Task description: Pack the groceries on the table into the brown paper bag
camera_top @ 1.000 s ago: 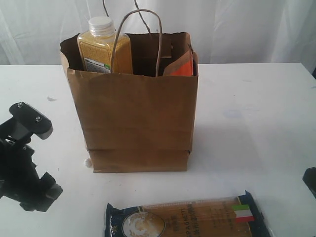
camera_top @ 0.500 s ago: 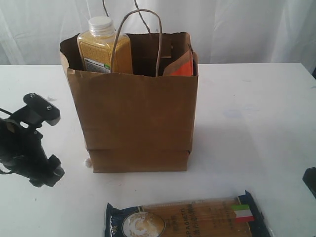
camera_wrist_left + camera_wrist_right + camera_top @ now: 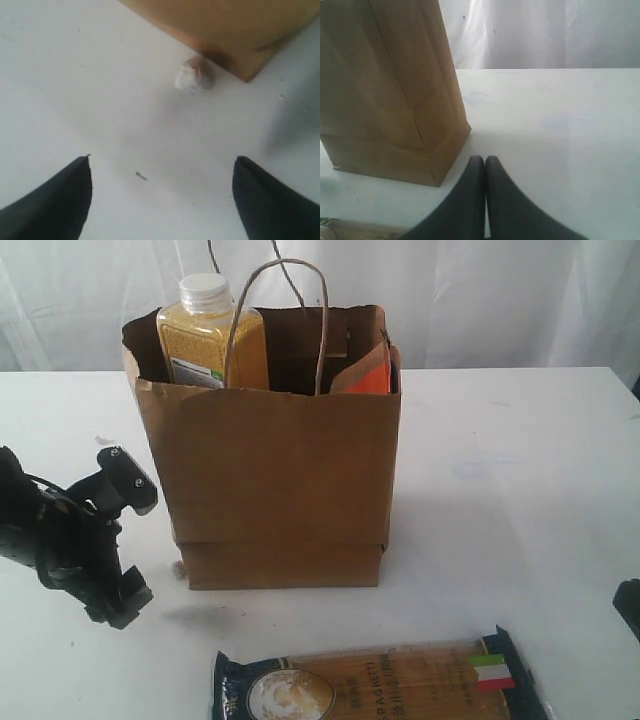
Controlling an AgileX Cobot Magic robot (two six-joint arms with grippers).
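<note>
Brown paper bag (image 3: 275, 480): upright at centre frame on the white tabletop (image 3: 520, 490), mouth open, loop handles up.
Already inside: white-capped bottle of yellow grains (image 3: 210, 340) poking out at the upper left of the bag's mouth; small orange-labelled brown pouch (image 3: 368, 375) at the upper right.
Left to pack: blue-ended spaghetti pack (image 3: 375, 685), lying flat along the bottom edge of the exterior view, in front of the bag and apart from it, partly cut off by the frame.
Handling: probably light and rigid as a bundle, yet brittle under bending; the film wrapper looks slick. Best taken across its narrow width near the middle, not by a blue end, then tipped on end for the bag.
Left gripper (image 3: 128, 545): lower left of the exterior view, near the bag's bottom corner, jaws spread wide with nothing between them.
Left arm pose: low over the tabletop, wrist camera aimed down at bare surface and a white pebble-like bit (image 3: 194, 77) touching the bag's corner.
Right gripper (image 3: 485, 159): fingers pressed together, empty, low, pointing past the bag's near corner; only a dark sliver at the exterior view's right edge.
</note>
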